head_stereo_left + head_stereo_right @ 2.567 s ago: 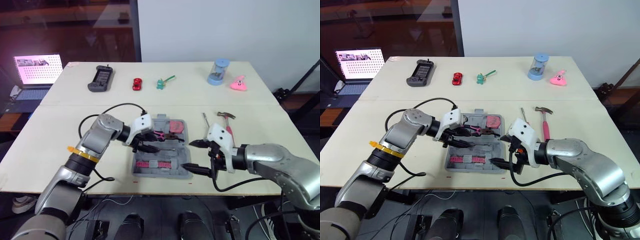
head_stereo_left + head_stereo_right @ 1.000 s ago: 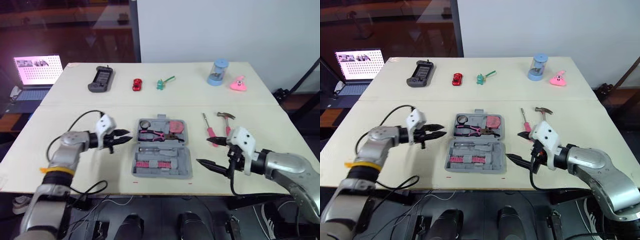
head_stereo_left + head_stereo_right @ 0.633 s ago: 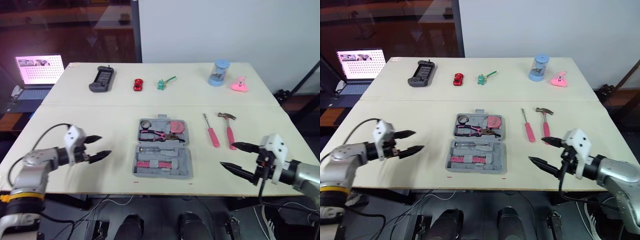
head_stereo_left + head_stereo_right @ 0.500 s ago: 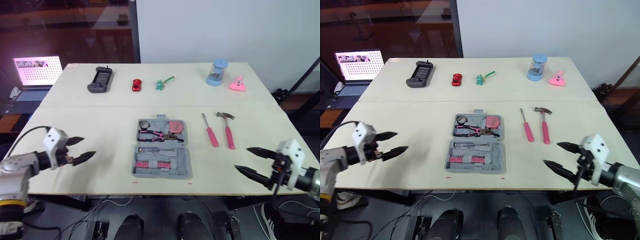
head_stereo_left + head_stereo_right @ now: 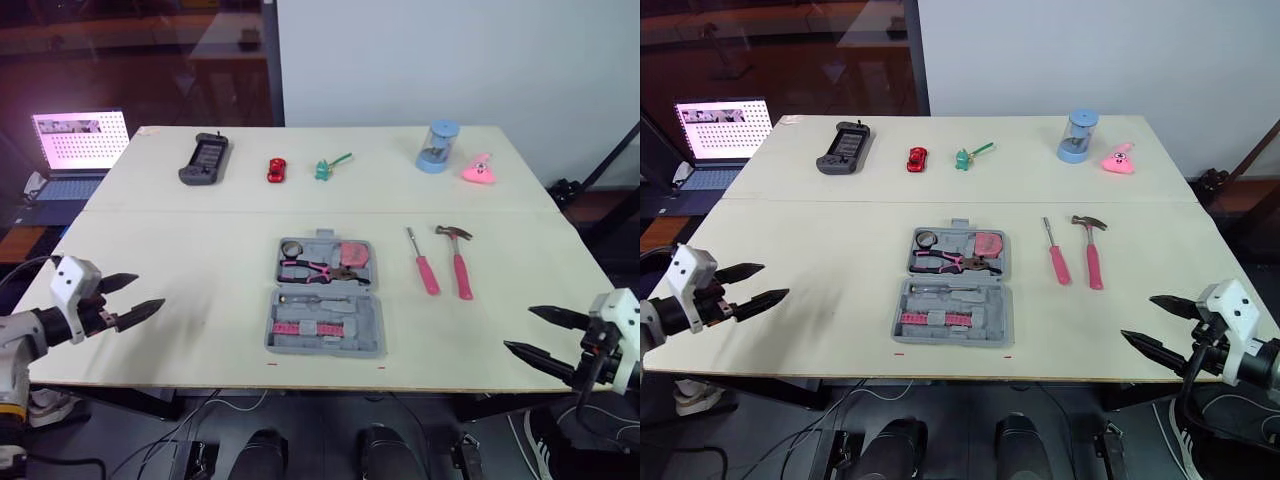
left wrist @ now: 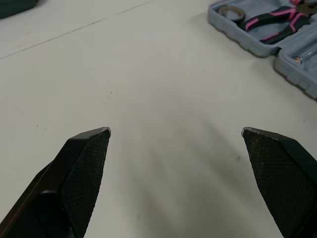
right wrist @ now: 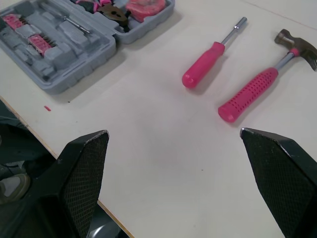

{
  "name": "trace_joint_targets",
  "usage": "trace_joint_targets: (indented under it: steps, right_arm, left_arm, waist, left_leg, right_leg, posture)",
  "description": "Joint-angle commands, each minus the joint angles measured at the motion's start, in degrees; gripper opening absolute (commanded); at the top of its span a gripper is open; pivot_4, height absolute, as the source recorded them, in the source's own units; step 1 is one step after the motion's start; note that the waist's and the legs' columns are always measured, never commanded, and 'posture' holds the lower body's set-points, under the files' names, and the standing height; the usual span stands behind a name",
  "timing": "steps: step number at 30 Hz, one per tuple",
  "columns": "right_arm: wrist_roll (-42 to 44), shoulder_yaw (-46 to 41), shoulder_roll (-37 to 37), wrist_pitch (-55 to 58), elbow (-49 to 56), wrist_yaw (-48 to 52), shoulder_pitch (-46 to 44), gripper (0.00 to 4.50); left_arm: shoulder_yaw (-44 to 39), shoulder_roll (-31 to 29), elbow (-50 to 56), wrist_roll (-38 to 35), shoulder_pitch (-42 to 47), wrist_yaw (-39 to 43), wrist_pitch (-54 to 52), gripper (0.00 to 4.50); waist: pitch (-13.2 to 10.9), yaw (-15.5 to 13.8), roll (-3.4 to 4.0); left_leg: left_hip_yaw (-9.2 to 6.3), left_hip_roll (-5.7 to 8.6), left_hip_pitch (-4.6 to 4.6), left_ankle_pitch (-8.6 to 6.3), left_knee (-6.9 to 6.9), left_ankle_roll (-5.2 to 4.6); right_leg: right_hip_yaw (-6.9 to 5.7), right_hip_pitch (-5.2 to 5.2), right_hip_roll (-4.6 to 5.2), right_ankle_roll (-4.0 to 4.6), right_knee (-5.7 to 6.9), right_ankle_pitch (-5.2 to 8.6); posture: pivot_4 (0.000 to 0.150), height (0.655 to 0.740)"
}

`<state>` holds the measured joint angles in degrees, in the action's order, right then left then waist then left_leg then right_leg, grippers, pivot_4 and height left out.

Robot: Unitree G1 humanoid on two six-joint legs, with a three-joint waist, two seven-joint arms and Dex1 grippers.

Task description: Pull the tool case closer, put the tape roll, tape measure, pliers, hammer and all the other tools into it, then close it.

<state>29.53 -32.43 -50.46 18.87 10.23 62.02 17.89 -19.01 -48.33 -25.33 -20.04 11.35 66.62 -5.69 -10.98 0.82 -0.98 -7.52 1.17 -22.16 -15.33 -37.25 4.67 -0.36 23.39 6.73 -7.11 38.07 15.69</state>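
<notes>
Half done at best, by my read. Worktop (image 5: 200,250) carries the tool case (image 5: 325,350) at centre, near the front edge, lying flat with its lid open, so the pull-closer step looks finished and closing is not yet done. Left claw (image 5: 150,290) hovers over the left edge of the worktop, well apart from the case, fingers spread wide, holding nothing. Right claw (image 5: 518,329) hangs off the front right corner, equally wide and empty. Hammer (image 5: 460,265) lies on the bare worktop right of the case, not yet packed. Screwdriver (image 5: 424,265) lies just beside it, between hammer and case, also out. Pliers (image 5: 312,268) sit in the far half of the case. Tape measure (image 5: 352,253) is in its far right pocket, tape roll (image 5: 291,247) in the far left one. Left to do: hammer in, screwdriver in, lid shut.
</notes>
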Motion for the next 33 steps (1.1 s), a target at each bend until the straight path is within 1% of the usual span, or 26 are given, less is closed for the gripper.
trace_joint_targets:
  steps: [1,4,9,11,14,18,22,24,27,28,30,32,33]
  right_arm:
    - [1.6,-1.1,0.7,1.6,5.4,-1.5,0.4,4.5]
    - [4.4,-0.6,0.8,6.1,11.5,-2.8,1.4,4.5]
    - [9.3,0.4,1.2,12.6,20.6,-6.4,1.0,4.5]
    - [9.9,1.9,2.2,14.2,24.5,-10.3,-0.5,4.5]
    - [11.1,4.7,4.3,16.4,29.4,-15.4,-2.4,4.5]
    - [12.3,7.4,6.3,19.0,34.6,-20.5,-3.0,4.5]
    - [14.2,8.8,7.4,21.2,37.7,-24.5,-3.2,4.5]
    - [14.6,11.3,7.9,22.7,40.2,-27.3,-3.4,4.5]
    - [16.7,13.7,7.7,25.4,41.4,-30.1,-5.4,4.5]
    - [19.1,14.9,7.8,27.9,40.9,-31.7,-7.0,4.5]
    - [20.6,18.0,8.2,30.7,40.6,-34.4,-10.6,4.5]
    - [21.5,20.0,8.7,32.5,40.1,-36.7,-13.7,4.5]
    - [21.6,20.7,8.8,33.4,39.4,-37.5,-15.1,4.5]
  left_arm:
    - [1.7,-0.6,3.8,-1.7,1.9,2.1,-2.7,4.47]
    - [5.7,-1.2,7.3,-2.3,3.8,6.0,-6.7,4.47]
    - [10.3,-1.1,9.4,-0.7,8.3,7.7,-7.2,4.47]
    - [13.0,-0.1,10.8,-0.2,11.5,8.4,-7.3,4.47]
    - [17.0,1.5,13.7,-0.5,16.2,9.8,-10.1,4.47]
    - [20.6,2.7,16.4,-0.7,20.7,11.6,-12.4,4.47]
    - [23.1,4.4,16.5,0.2,24.4,12.3,-12.4,4.47]
    - [26.3,6.1,15.1,2.4,26.9,12.9,-11.4,4.47]
    - [29.3,8.2,11.0,6.0,29.5,12.4,-8.7,3.67]
    - [30.8,9.4,8.2,8.2,30.7,11.7,-6.1,3.18]
    - [33.8,11.7,2.4,13.1,32.9,9.8,0.1,2.08]
    - [34.9,13.8,-1.9,14.9,34.4,9.3,3.7,1.13]
    - [35.0,15.0,-3.6,15.1,35.1,9.6,4.5,0.5]
  waist:
    - [0.0,0.0,0.0]
    - [0.0,-0.1,0.0]
    - [0.0,0.0,0.0]
    - [0.0,0.1,-0.01]
    - [0.0,-0.1,-0.02]
    - [0.0,0.0,-0.03]
    - [0.0,0.1,-0.03]
    - [0.0,0.0,-0.03]
    - [0.0,0.0,-0.03]
    - [0.0,0.1,-0.03]
    - [0.0,0.2,-0.03]
    - [0.0,0.1,-0.03]
    - [0.0,0.0,-0.04]
  left_leg:
    - [0.0,0.0,0.0,0.0,0.0,0.0]
    - [0.0,0.0,-0.02,0.0,0.0,0.0]
    - [-0.01,0.0,-0.02,0.0,-0.01,0.0]
    - [-0.01,0.0,-0.01,0.0,0.0,0.0]
    - [-0.01,0.0,-0.03,0.0,-0.03,0.0]
    - [-0.04,0.01,-0.11,0.0,-0.06,0.0]
    - [-0.03,0.01,-0.08,0.0,-0.06,0.0]
    - [-0.04,0.01,-0.08,0.0,-0.06,0.0]
    - [-0.03,0.01,-0.1,0.0,-0.08,-0.01]
    - [-0.03,0.02,-0.1,0.0,-0.09,-0.01]
    - [-0.03,0.01,-0.08,0.0,-0.09,-0.01]
    - [-0.03,0.01,-0.08,0.0,-0.09,-0.01]
    - [-0.03,0.02,-0.09,0.0,-0.09,-0.01]
  right_leg:
    - [0.0,0.0,0.0,0.0,0.0,0.0]
    - [0.0,0.0,0.0,0.0,0.01,0.0]
    - [0.0,0.0,0.0,0.0,0.01,0.0]
    - [0.0,0.0,-0.01,0.0,0.01,0.0]
    - [0.0,0.0,-0.01,0.0,0.01,0.0]
    - [-0.02,0.02,-0.01,-0.01,-0.02,0.0]
    - [-0.02,0.02,-0.02,-0.01,-0.01,0.0]
    - [-0.02,0.02,-0.02,-0.01,0.0,0.0]
    - [-0.02,0.02,-0.02,-0.01,-0.01,0.0]
    - [-0.02,0.01,-0.02,-0.01,-0.01,0.0]
    - [-0.02,0.02,-0.02,-0.01,0.0,0.0]
    - [-0.02,0.02,-0.03,-0.01,0.0,0.0]
    - [-0.02,0.02,-0.03,-0.01,0.0,0.0]
  posture:
    - [0.15,0.6902]
    - [0.15,0.6902]
    - [0.15,0.6902]
    - [0.15,0.6902]
    - [0.15,0.6902]
    - [0.15,0.6902]
    - [0.15,0.6902]
    - [0.15,0.6902]
    - [0.15,0.6902]
    - [0.15,0.6902]
    - [0.15,0.6902]
    - [0.15,0.6902]
    - [0.15,0.6902]
